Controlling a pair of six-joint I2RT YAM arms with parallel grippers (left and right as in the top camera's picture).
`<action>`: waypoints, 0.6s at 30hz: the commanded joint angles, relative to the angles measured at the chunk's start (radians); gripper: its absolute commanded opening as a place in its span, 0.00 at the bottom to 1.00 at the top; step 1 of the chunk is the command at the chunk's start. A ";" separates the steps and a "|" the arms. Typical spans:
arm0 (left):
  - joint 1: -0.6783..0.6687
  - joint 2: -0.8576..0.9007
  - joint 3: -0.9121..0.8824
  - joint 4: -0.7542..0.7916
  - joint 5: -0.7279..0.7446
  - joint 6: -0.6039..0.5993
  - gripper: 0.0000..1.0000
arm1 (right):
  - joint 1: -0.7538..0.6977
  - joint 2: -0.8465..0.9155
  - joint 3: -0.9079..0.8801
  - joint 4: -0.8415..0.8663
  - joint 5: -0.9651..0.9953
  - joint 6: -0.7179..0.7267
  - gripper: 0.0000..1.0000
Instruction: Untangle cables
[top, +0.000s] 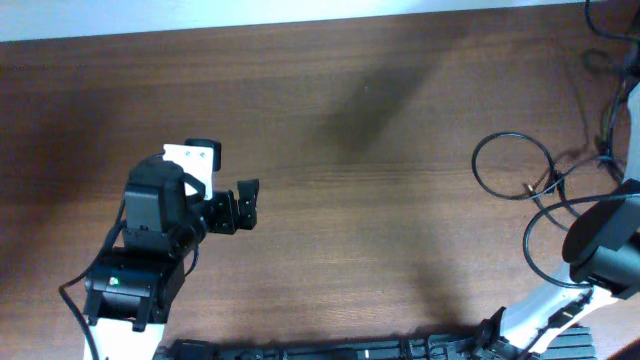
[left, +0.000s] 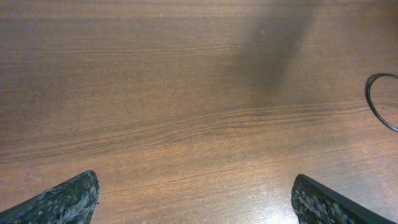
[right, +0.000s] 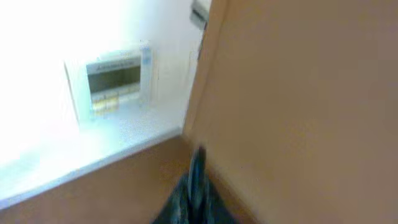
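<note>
The thin black cables (top: 477, 163) lie in loose loops at the table's right side, with a small plug end near the middle of them. A second loop (top: 528, 248) runs under my right arm. An arc of cable also shows at the right edge of the left wrist view (left: 371, 104). My left gripper (top: 244, 204) is open and empty over bare wood at the left, far from the cables; its fingertips sit wide apart in the left wrist view (left: 196, 200). My right gripper (right: 198, 186) has its fingers pressed together, raised and facing a wall. No cable shows between them.
The brown wooden table (top: 350, 120) fills the overhead view. My right arm's black joint (top: 600, 243) hangs over the cable loops. More dark wires run up the far right edge (top: 608, 60). A black strip (top: 330, 350) lies along the front edge.
</note>
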 joint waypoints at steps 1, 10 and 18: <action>0.001 -0.002 0.003 0.002 -0.007 0.016 0.99 | 0.005 -0.016 0.017 0.208 -0.117 -0.078 0.04; 0.001 -0.002 0.003 0.002 -0.007 0.016 0.99 | 0.011 0.051 0.016 -0.118 -0.212 -0.393 0.77; 0.001 -0.002 0.003 0.002 -0.007 0.016 0.99 | 0.163 0.052 0.016 -0.582 -0.213 -0.386 0.99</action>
